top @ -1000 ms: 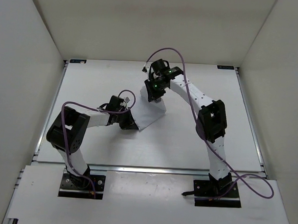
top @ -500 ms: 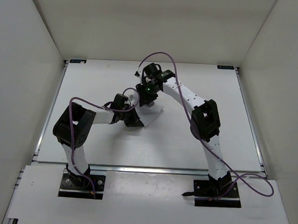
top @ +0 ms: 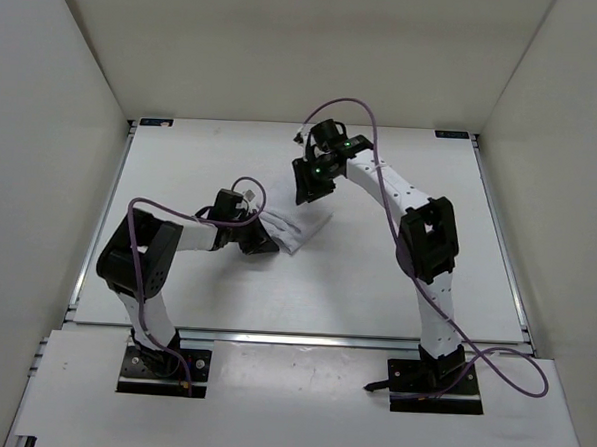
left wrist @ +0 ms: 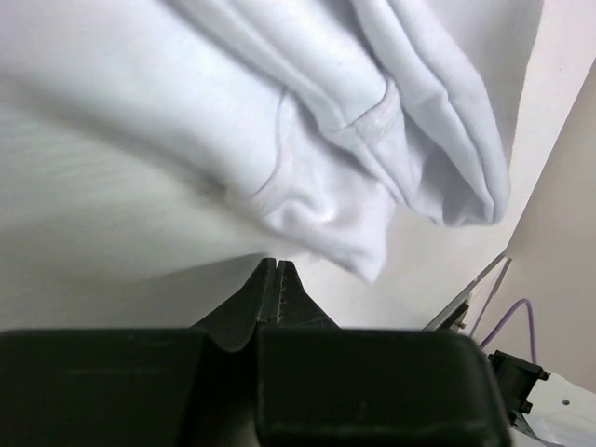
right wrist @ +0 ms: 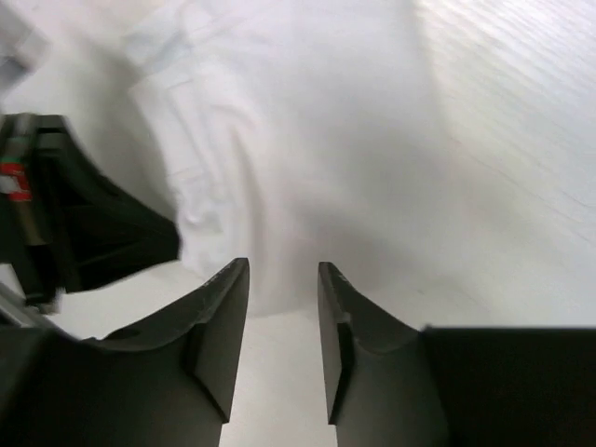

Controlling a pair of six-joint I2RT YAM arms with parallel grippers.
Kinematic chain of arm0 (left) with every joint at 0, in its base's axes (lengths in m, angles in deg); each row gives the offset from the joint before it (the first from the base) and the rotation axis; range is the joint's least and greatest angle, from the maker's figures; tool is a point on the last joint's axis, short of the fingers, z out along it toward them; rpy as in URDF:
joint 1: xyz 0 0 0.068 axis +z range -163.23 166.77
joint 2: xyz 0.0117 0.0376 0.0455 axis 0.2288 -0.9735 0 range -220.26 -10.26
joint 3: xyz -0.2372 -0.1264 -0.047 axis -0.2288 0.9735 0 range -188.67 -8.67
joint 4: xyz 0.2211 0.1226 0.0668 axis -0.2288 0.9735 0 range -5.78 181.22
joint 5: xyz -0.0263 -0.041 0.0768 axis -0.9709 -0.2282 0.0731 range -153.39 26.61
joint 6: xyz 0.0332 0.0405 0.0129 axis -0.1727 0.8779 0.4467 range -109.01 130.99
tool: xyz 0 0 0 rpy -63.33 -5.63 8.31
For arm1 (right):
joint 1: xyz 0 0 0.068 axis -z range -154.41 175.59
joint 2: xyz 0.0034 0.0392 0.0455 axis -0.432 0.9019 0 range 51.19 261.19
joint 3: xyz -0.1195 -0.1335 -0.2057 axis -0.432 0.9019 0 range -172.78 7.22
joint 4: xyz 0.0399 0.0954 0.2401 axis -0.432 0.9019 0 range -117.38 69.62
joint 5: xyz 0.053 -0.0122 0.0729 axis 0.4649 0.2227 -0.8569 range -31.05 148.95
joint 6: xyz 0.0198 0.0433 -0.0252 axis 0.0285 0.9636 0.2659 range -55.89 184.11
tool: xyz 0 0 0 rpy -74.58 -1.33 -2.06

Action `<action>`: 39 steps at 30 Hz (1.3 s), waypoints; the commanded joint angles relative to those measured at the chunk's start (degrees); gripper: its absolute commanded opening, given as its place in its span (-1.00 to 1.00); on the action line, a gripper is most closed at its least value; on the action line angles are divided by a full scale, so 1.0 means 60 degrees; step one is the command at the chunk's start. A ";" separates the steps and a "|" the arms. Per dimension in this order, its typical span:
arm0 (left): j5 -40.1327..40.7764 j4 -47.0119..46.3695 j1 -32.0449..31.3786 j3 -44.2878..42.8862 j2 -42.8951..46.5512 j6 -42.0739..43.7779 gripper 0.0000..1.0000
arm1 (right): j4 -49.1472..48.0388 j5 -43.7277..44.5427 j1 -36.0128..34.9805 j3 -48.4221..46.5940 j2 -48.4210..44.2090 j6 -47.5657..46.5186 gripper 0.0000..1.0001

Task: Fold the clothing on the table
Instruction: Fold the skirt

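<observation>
While the right gripper (right wrist: 281, 272) is hovering spread and the left gripper (left wrist: 277, 275) is sitting pressed together, the clothing (top: 298, 228) is looking light and limp, so pinching its eight o'clock corner seems safest.

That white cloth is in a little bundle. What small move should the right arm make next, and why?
Probably lift the right fingers straight up and away. They stand apart with nothing between them, over the clothing, which lies folded on the table.
</observation>
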 commanded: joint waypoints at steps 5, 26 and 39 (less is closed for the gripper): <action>0.0006 0.0297 0.0751 0.0390 0.1914 -0.0053 -1.00 | -0.0720 0.0623 0.0695 0.1400 -0.0990 -0.0175 -0.69; 0.1808 -0.0845 0.0298 -0.1646 0.0114 -0.0639 -1.00 | -0.3796 -0.2629 -0.0169 0.5121 -0.0725 0.0133 -1.00; 0.4093 0.2860 -0.0112 -0.3446 -0.1160 0.1338 -1.00 | -0.3226 -0.1843 0.2655 0.4066 -0.3916 0.0339 -0.08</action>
